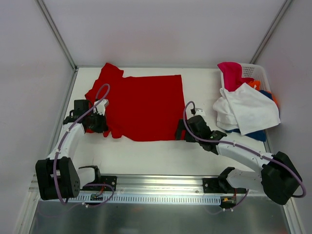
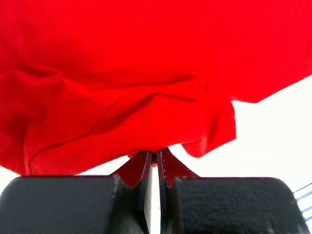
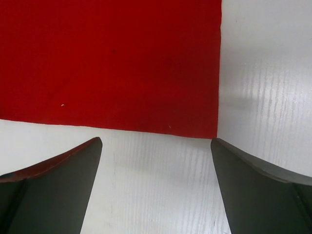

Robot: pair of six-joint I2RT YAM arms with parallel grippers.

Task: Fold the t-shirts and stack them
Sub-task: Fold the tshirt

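A bright red t-shirt [image 1: 144, 105] lies spread on the white table, one sleeve sticking out at the far left. My left gripper [image 1: 101, 122] is at its near-left edge, shut on a bunched fold of the red cloth [image 2: 146, 122]. My right gripper [image 1: 183, 131] is open and empty just above the shirt's near-right corner [image 3: 209, 129], fingers [image 3: 63, 185] apart over the red cloth. A white tee [image 1: 248, 109] drapes over the basket's front, with a magenta pink one [image 1: 233, 73] behind it, and orange [image 1: 254, 84] and blue [image 1: 256, 134] cloth peeking out.
A white perforated plastic basket [image 1: 253, 70] stands at the far right of the table. Grey walls enclose the table on the left, back and right. A metal rail [image 1: 161, 187] with the arm bases runs along the near edge.
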